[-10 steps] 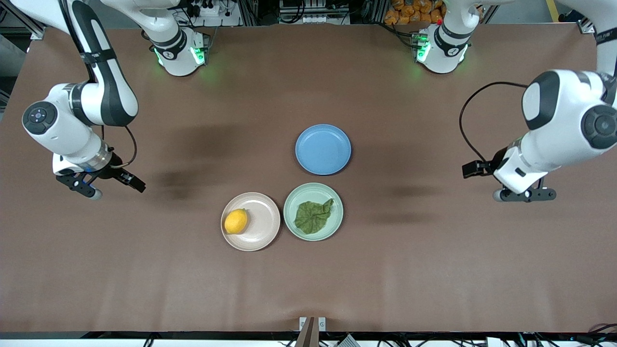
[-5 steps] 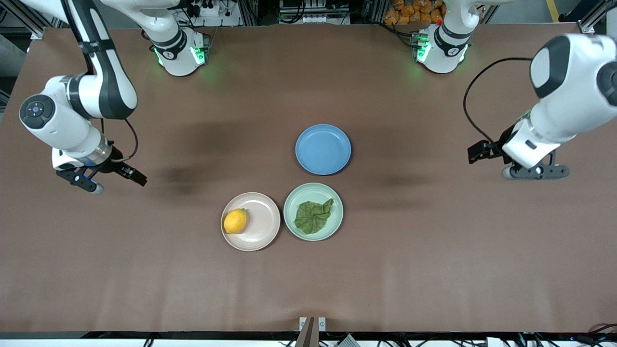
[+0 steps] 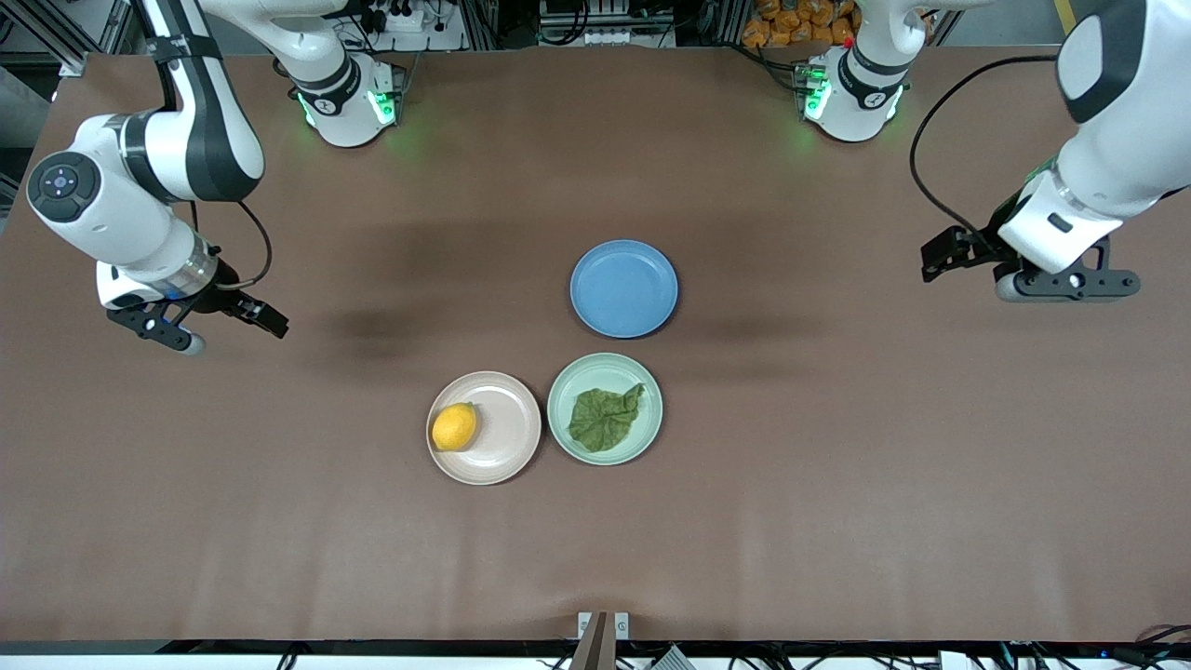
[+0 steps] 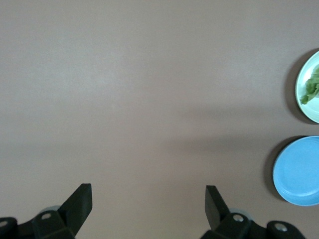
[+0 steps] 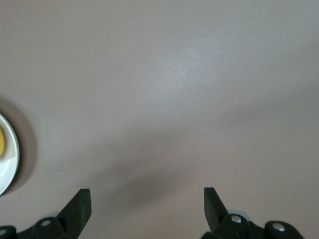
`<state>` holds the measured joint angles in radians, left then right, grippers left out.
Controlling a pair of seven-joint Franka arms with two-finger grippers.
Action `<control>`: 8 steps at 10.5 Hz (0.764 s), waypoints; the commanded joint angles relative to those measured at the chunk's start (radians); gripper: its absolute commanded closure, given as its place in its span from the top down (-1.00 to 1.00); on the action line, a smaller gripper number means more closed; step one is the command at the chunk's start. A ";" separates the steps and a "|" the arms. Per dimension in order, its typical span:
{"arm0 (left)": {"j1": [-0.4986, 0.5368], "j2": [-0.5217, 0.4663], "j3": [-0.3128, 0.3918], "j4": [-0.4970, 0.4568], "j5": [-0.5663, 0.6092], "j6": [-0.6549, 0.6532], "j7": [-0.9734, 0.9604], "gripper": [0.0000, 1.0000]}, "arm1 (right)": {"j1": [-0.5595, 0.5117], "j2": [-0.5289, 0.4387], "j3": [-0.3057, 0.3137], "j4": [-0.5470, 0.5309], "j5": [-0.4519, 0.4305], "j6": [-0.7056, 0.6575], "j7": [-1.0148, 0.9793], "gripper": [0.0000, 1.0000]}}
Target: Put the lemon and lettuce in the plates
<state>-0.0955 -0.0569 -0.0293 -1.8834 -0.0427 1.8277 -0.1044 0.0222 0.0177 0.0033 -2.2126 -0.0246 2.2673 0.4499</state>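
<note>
The yellow lemon [image 3: 455, 427] lies in the beige-pink plate [image 3: 507, 437], at the plate's edge toward the right arm's end. The dark green lettuce [image 3: 604, 418] lies in the mint green plate [image 3: 563, 400] beside it. My right gripper [image 3: 153, 328] is open and empty, up over bare table at the right arm's end. My left gripper [image 3: 1065, 282] is open and empty, up over bare table at the left arm's end. The left wrist view shows the lettuce [image 4: 312, 89] in the green plate [image 4: 302, 102]. The right wrist view shows the beige-pink plate's rim [image 5: 12, 164].
An empty blue plate [image 3: 623, 288] sits farther from the front camera than the two plates, close to the green one; it also shows in the left wrist view [image 4: 298, 171]. The brown table [image 3: 837, 521] is bare elsewhere.
Both arms have drawn back from the plates: the left gripper moved up the front view toward its end of the table, the right gripper slightly the same. Lemon and lettuce have not moved.
</note>
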 commanded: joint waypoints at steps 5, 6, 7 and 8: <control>-0.007 0.029 0.029 0.304 0.015 -0.299 0.031 1.00 | -0.004 -0.048 0.000 0.157 -0.001 -0.176 -0.122 1.00; -0.007 0.038 0.031 0.343 0.017 -0.327 0.037 1.00 | -0.002 -0.048 0.000 0.186 -0.001 -0.202 -0.122 1.00; -0.007 0.040 0.034 0.358 0.012 -0.338 0.037 1.00 | -0.001 -0.047 0.000 0.223 -0.001 -0.236 -0.123 1.00; -0.007 0.042 0.037 0.371 0.010 -0.344 0.037 1.00 | -0.002 -0.042 -0.002 0.267 -0.001 -0.280 -0.129 1.00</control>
<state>-0.0976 -0.0475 -0.0040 -1.5845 -0.0427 1.5280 -0.0976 0.0227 -0.0237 0.0025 -2.0248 -0.0244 2.0712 0.3407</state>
